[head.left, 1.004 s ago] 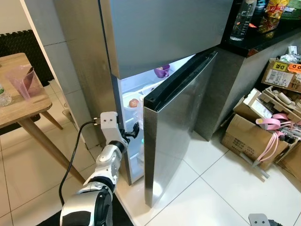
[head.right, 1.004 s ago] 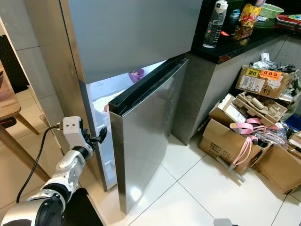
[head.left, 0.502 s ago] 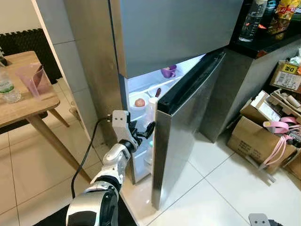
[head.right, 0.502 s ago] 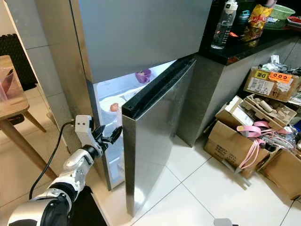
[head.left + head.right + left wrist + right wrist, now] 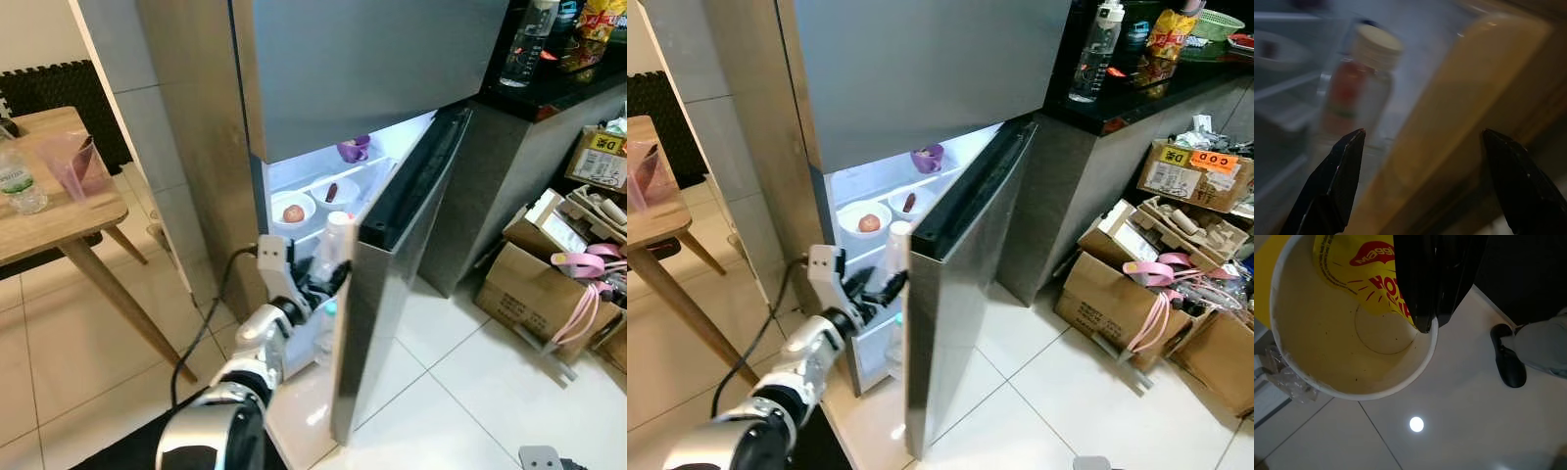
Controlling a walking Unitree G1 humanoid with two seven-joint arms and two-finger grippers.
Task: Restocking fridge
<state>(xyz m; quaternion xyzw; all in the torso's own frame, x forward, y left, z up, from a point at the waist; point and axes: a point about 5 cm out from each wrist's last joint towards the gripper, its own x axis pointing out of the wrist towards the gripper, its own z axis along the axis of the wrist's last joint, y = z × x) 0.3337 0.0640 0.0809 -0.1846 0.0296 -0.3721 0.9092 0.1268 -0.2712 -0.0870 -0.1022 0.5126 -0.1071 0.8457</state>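
The fridge's lower door (image 5: 392, 294) stands partly open, with lit shelves behind it. My left gripper (image 5: 328, 281) is open and reaches in at the door's inner edge (image 5: 1459, 112), one black finger (image 5: 1337, 181) on either side of it. A clear bottle with a white cap (image 5: 334, 238) stands in the door rack, just beyond the fingers. On the shelves are a purple cup (image 5: 353, 149), a white bowl with a red fruit (image 5: 292, 211) and a second bowl (image 5: 334, 191). My right gripper (image 5: 1427, 325) hangs low, shut on the rim of a yellow Maggi noodle cup (image 5: 1347, 333).
A wooden table (image 5: 49, 220) with a pink cup and a water bottle stands on the left. Open cardboard boxes (image 5: 549, 284) crowd the floor on the right, below a black counter (image 5: 549, 83) with a bottle and snacks. A person's dark shoe (image 5: 1508, 363) rests on the white tiles.
The lower door has swung further open, showing more of the shelves and the white-capped bottle. My left gripper has moved right along with the door's edge. The camera has also shifted.
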